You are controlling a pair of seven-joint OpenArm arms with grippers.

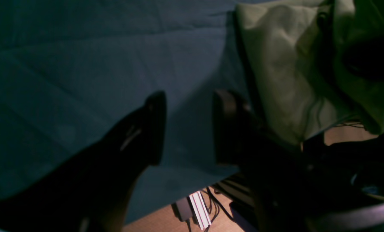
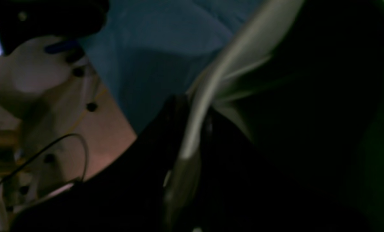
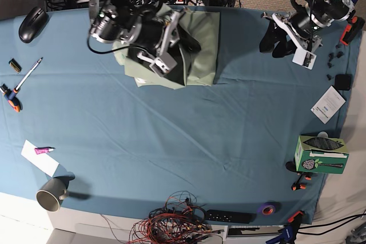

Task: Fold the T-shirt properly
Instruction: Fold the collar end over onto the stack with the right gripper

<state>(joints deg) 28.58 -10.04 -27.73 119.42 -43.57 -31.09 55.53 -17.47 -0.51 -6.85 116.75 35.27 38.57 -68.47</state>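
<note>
R end effector [image 2: 195,129] pinching T-shirt [image 3: 203,44], L end effector [image 1: 188,129] open

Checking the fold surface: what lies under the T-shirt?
The T-shirt lies on the teal table cloth. The right gripper covers part of it; anything beneath the fabric is hidden.

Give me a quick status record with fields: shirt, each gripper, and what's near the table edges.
shirt: T-shirt partly folded, bunched at the far middle of the table cloth
right gripper: shut on a fold of the T-shirt, lifted
left gripper: open, empty, over bare cloth beside the shirt
left edge of base view: mouse, screwdriver, mug
right edge of base view: green box, card
near edge: tangle of wires
</note>
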